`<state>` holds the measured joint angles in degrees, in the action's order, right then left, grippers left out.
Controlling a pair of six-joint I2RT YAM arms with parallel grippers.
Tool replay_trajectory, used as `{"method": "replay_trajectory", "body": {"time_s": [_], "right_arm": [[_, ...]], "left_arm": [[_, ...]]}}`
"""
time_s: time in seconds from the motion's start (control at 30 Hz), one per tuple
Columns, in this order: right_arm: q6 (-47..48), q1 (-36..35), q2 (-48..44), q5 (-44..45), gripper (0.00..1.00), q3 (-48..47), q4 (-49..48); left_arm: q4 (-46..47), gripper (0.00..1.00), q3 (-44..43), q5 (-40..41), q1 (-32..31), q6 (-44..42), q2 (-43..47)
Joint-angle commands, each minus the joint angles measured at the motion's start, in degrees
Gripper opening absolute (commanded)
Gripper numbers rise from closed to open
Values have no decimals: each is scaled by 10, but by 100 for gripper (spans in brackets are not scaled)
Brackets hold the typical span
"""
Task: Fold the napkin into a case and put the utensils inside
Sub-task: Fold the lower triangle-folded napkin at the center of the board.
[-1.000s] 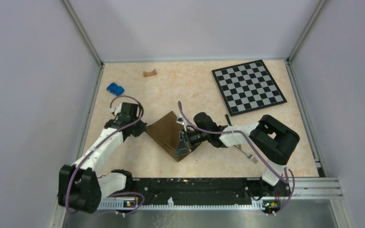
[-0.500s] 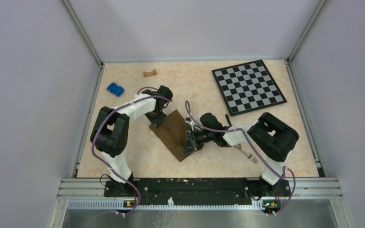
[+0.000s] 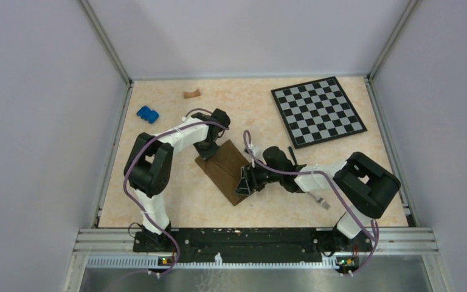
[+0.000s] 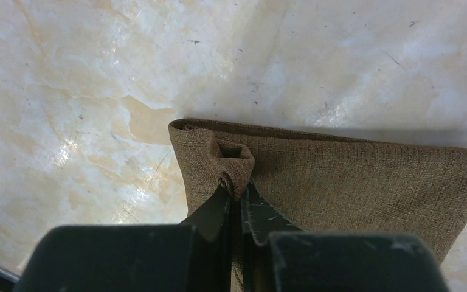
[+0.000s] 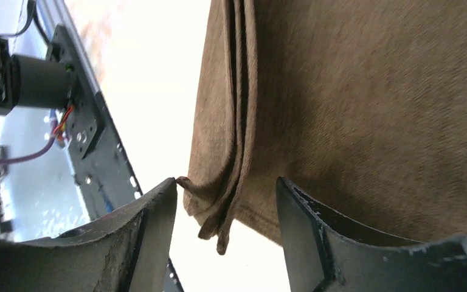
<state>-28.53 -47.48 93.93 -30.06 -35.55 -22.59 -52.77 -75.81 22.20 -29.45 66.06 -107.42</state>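
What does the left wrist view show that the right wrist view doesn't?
Only the left wrist view: the left jaws shut on a pinched-up tuck near a corner of the napkin, which lies on the marbled table.
Only the right wrist view: the right jaws open, one on either side of the napkin's layered edge without clamping it, and a black rail with wiring behind.
Both: the folded brown napkin.

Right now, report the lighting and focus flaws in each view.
Right wrist: the table beside the napkin is blown out to white, cloth weave soft. Left wrist: weave sharp, sheen patches on the table, fingers dark. Top external: even light, soft shadows.
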Motion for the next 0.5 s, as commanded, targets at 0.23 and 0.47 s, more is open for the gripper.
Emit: {"method": "replay_trajectory", "body": {"time_s": [0.23, 0.47], "right_arm": [[61, -1, -24, 123, 70, -49, -85], [87, -40, 56, 151, 70, -120, -102]], "left_arm": [[9, 0, 2, -22, -7, -23, 11], [12, 0, -1, -34, -6, -33, 14]]}}
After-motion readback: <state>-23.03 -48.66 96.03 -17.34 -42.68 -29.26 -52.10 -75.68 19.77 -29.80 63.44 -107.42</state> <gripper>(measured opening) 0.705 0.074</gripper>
